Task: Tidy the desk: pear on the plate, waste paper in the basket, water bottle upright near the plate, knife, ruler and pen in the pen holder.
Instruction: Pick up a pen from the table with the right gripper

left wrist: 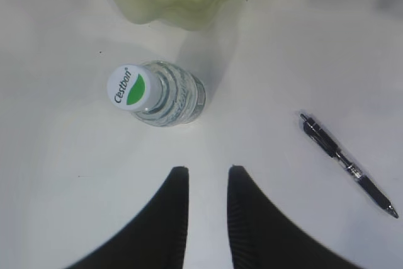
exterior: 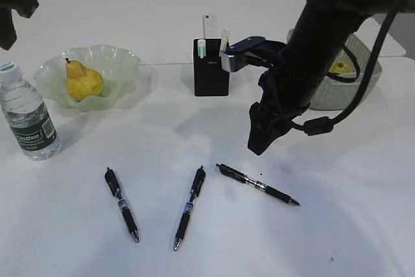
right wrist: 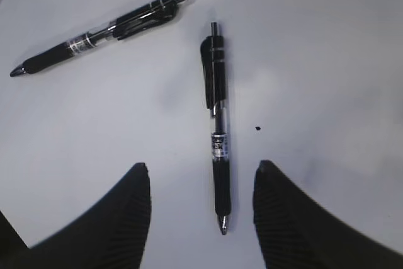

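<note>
Right tool (right wrist: 201, 206) stands wide, holding nothing, hanging well above the desk (exterior: 337, 225) with one pen straddled between its fingers (right wrist: 119, 212) in the right wrist view. That right pen (right wrist: 217, 124) runs 12-to-6 in that view: clicker end at 12, tip at 6, down between the fingers. So its long axis lies along the tool's line of sight and across the closing direction, which looks right for a straight drop and pinch on the grip section. No yaw correction seems needed. A middle pen (right wrist: 101, 36) lies at 10 o'clock from the tool, angled, well apart from the target, so it should not get caught.

In the exterior view the right pen (exterior: 257, 184) sits at 6 o'clock from the pen holder (exterior: 211, 72), just below the right tool (exterior: 259, 141). The middle pen (exterior: 189, 207) and left pen (exterior: 122, 204) lie further toward 9.

Left tool (left wrist: 208, 184) is narrow, nothing held, hovering over the water bottle (left wrist: 160, 92), which stands upright at 11 o'clock from it, beside the plate (left wrist: 182, 4). The pear (exterior: 83, 81) is on the plate. The left arm is nearer the left pen (left wrist: 346, 163), at 3 o'clock from its tool.

The basket (exterior: 363, 89) sits behind the right arm; yellow stuff shows inside, likely the waste paper.
</note>
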